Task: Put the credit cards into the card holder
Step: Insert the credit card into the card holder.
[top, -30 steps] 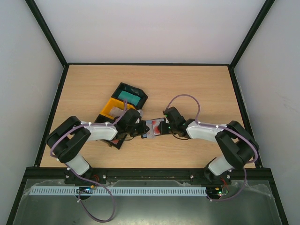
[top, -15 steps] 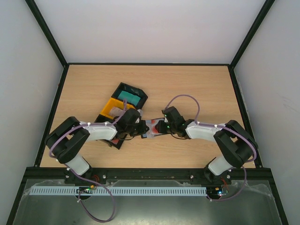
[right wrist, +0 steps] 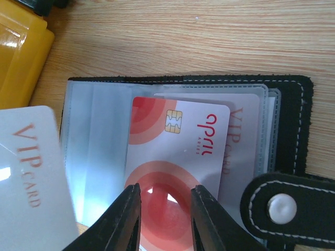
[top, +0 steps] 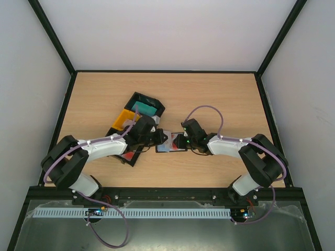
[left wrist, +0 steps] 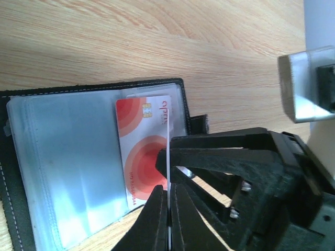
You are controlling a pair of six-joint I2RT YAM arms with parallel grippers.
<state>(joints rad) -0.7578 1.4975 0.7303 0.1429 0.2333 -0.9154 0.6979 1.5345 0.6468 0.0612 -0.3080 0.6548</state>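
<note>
I am logging: left hand (left wrist: 168, 204) pinching a white VIP card (right wrist: 31, 172) edge-on, lower left in the right wrist view; right hand (right wrist: 165, 209) standing part-open, fingers apart over the red-and-white card (right wrist: 178, 151) lying in the open card holder (right wrist: 298, 120), mid-worktop (top: 220, 94)

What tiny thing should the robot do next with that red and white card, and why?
Probably the right gripper should nudge the red-and-white plastic card a little deeper into the clear sleeve of the open black leather-like card holder. Its open fingers straddle the card, which looks only partly tucked in, and the left gripper holds a pale VIP card ready edge-on.
</note>
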